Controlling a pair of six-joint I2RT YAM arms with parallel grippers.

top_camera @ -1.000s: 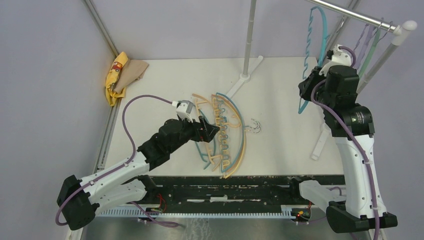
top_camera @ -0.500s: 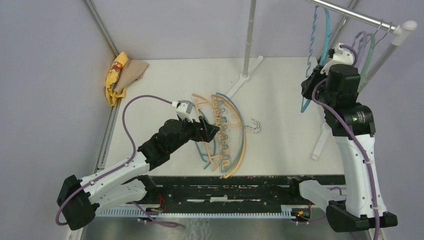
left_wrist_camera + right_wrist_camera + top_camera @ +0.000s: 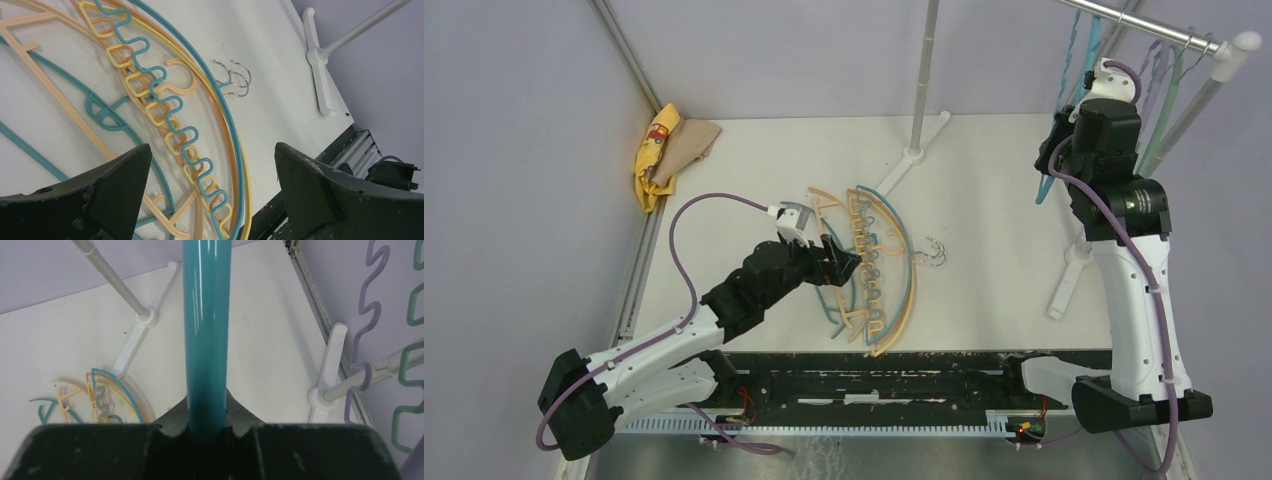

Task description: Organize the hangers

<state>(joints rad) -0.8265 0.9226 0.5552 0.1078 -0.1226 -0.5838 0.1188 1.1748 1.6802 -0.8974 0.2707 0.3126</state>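
Up at two o'clock, under the metal rail, the right gripper is clenched on a thin teal plastic hanger. Lilac and pale-green wavy hangers dangle just beside it. At the centre of the white table, the left gripper hovers with its jaws spread wide over a tangled heap of teal and tan-orange hangers.

readable text: none | right arm: small white label, too small to read
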